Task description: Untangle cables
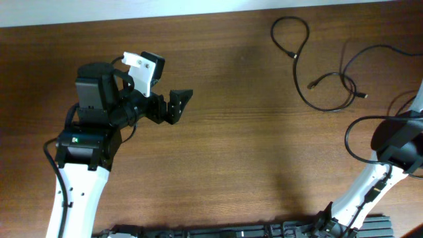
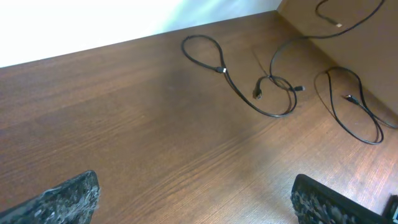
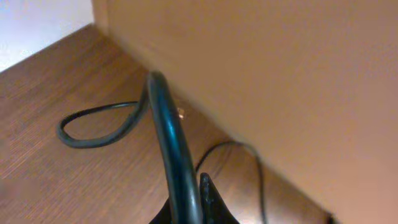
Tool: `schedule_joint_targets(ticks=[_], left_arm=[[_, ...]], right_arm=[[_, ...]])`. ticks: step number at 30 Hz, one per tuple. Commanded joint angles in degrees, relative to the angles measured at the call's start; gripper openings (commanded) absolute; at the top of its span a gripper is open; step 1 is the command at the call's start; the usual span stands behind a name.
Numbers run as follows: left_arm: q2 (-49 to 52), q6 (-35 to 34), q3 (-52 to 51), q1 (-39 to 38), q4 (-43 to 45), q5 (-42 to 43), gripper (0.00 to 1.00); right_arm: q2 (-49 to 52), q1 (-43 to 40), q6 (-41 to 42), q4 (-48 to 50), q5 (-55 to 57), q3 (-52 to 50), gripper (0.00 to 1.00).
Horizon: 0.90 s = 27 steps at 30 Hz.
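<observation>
Left gripper (image 1: 180, 106) released wide at centre left over wooden table (image 1: 251, 145), cables (image 1: 313, 84) looped upper right, right gripper (image 3: 189, 214) clenched on one cable (image 3: 166, 124).

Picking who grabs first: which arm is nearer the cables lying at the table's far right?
Right. The right arm is just robot-side of the cables, on their right; the open left pincer hangs far off to their left.

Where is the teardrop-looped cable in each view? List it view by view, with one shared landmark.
Overhead: looped cable, upper right, near the far edge.
Left wrist: the cable lies upper middle.
Right wrist: cannot be matched; a close black cord, a loop at middle left and a cord at lower right show.
Shared landmark: the wooden table.
</observation>
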Motion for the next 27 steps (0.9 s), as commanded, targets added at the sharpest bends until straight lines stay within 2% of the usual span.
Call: schedule_joint_targets(ticks=[1,2,3,4,5,11,19,27], left_arm=[[-0.3,-0.4,0.2,0.1,0.1,-0.2,0.99],[-0.3,-0.4,0.2,0.1,0.1,-0.2,0.99],[-0.3,-0.4,0.2,0.1,0.1,-0.2,0.99],[-0.3,-0.4,0.2,0.1,0.1,-0.2,0.99],[-0.3,-0.4,0.2,0.1,0.1,-0.2,0.99],[-0.3,-0.4,0.2,0.1,0.1,-0.2,0.99],[-0.3,-0.4,0.2,0.1,0.1,-0.2,0.99],[-0.3,-0.4,0.2,0.1,0.1,-0.2,0.99]], right_arm=[[-1.1,-2.2,4.6,0.1,-7.3,-3.9,0.04],[-1.1,-2.8,5.6,0.1,-8.0,-5.1,0.09],[-1.1,-3.5,5.9,0.1,-8.8,-6.6,0.28],[-1.1,-3.9,5.9,0.1,-9.9,-8.0,0.53],[-1.1,-4.2,5.9,0.0,-10.6,-9.1,0.98],[-1.1,-4.5,5.9,-1.4,-18.4,-12.1,0.99],[-1.1,-4.0,5.8,-5.3,-51.6,-12.1,0.98],[-1.1,0.8,5.2,-7.3,-53.7,-12.5,0.99]])
